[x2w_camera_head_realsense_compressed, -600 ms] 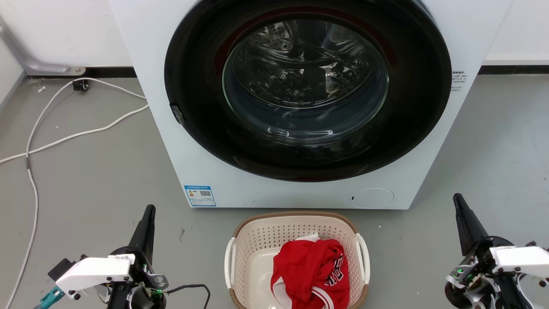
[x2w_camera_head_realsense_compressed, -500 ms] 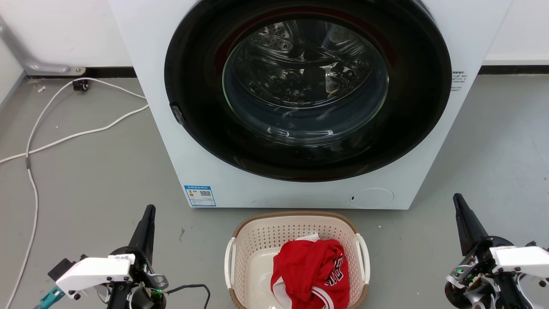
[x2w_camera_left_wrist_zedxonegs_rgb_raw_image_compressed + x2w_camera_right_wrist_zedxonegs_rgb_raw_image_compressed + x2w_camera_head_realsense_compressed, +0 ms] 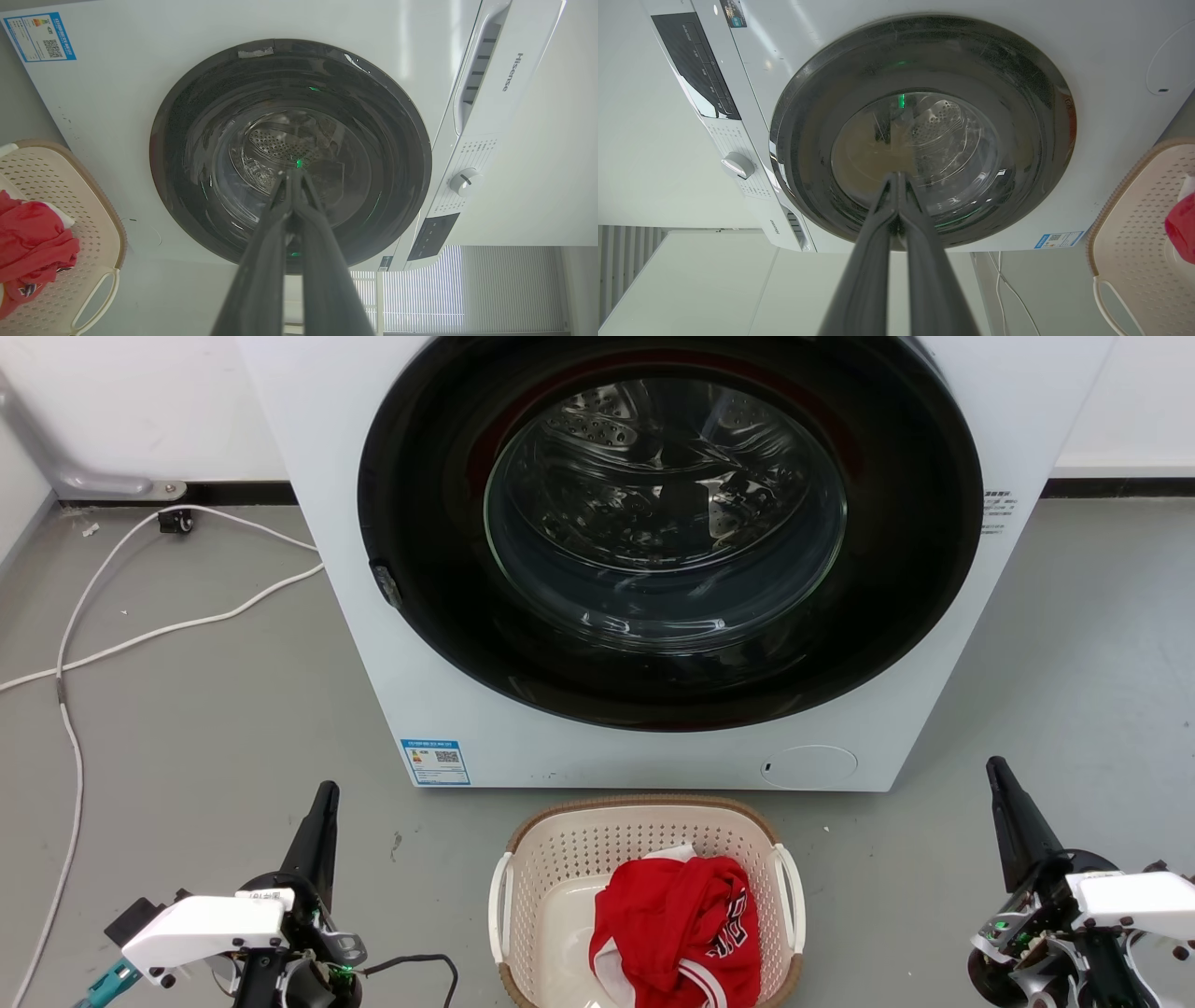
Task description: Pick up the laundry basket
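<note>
Head view, looking down at a grey floor. The laundry basket, cream with perforated walls and a brown woven-look rim, sits on the floor at the bottom centre of the frame, just in front of a white washing machine. A white loop handle shows on each short side. A crumpled red garment with white trim lies inside, towards the basket's right half.

The washing machine takes up the upper centre. Its round dark door has a glass window showing the metal drum behind it. A small blue label sits at the lower left of its front.

The left gripper is at the lower left of the frame and the right gripper at the lower right. Both stand well apart from the basket, one on each side, and touch nothing. Each wrist view looks along its own two dark fingers, which are pressed together at the tips – closed and empty – and point towards the washer door.

A white cable trails across the floor at the left of the frame.
</note>
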